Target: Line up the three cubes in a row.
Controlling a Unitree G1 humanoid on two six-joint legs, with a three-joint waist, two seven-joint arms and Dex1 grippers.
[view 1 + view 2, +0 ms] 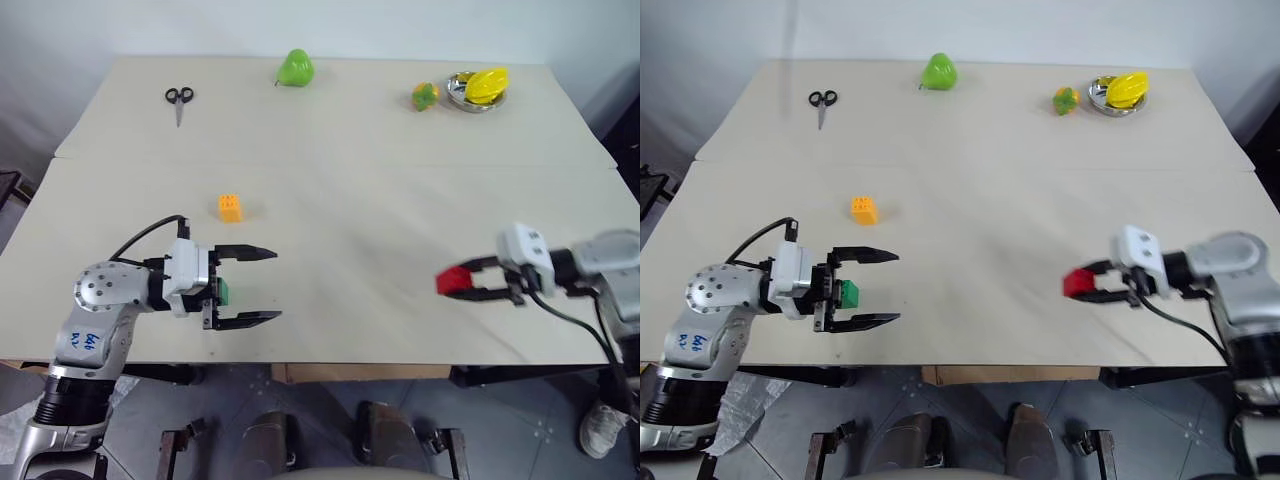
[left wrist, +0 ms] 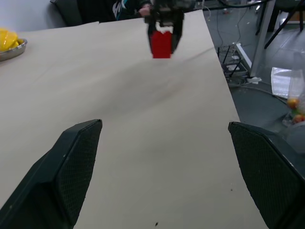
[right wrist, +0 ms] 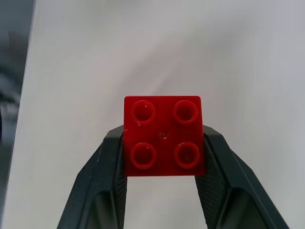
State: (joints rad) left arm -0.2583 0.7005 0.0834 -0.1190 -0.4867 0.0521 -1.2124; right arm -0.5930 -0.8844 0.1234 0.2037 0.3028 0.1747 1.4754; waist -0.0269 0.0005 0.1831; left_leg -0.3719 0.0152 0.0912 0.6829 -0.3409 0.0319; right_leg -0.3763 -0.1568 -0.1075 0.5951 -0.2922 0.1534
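An orange-yellow cube (image 1: 230, 207) sits alone on the left half of the table (image 1: 350, 220). Nearer the front edge, my left gripper (image 1: 277, 285) hovers level and points right, jaws wide open. The green cube (image 1: 222, 291) shows between the roots of its fingers; I cannot tell whether it touches them. At the front right, my right gripper (image 1: 1080, 285) points left and is shut on the red cube (image 1: 452, 281), held just above the table. In the right wrist view the red cube (image 3: 163, 136) sits studs up, clamped by its sides between both fingers (image 3: 107, 167).
Along the far edge lie black scissors (image 1: 179, 98), a green pear (image 1: 295, 68), a small orange-and-green fruit (image 1: 425, 96) and a metal bowl (image 1: 462, 98) holding yellow fruit. The table's front edge (image 1: 330, 362) runs just below both grippers.
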